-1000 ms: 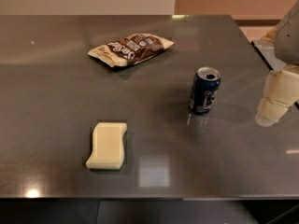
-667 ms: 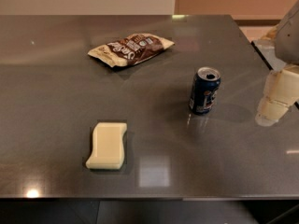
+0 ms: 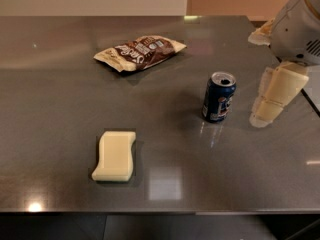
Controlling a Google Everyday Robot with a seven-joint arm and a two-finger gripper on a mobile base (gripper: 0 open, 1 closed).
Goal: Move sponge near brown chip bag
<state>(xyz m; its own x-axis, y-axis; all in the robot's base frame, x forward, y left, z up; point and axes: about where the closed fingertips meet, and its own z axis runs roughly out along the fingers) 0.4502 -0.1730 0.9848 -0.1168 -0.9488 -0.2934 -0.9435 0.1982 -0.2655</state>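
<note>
Nearest, the sponge (image 3: 115, 155) lies flat on the dark grey surface (image 3: 55, 114), left of centre and close to the front edge, with nothing touching it. Further back and to the right, 1 blue can (image 3: 219, 97) stands upright with its opened top showing; its label is too blurred to read. Just right of the can, apart from it, the cream gripper (image 3: 261, 116) hangs tilted, tip high over the surface. It is open. The white arm (image 3: 297, 29) above it is cut off by the right edge. Farthest back, the brown chip bag (image 3: 141, 52) lies flat, well apart from the sponge. Compared with 1 second ago, the gripper has shifted left toward the can; sponge, can and bag have not moved.
</note>
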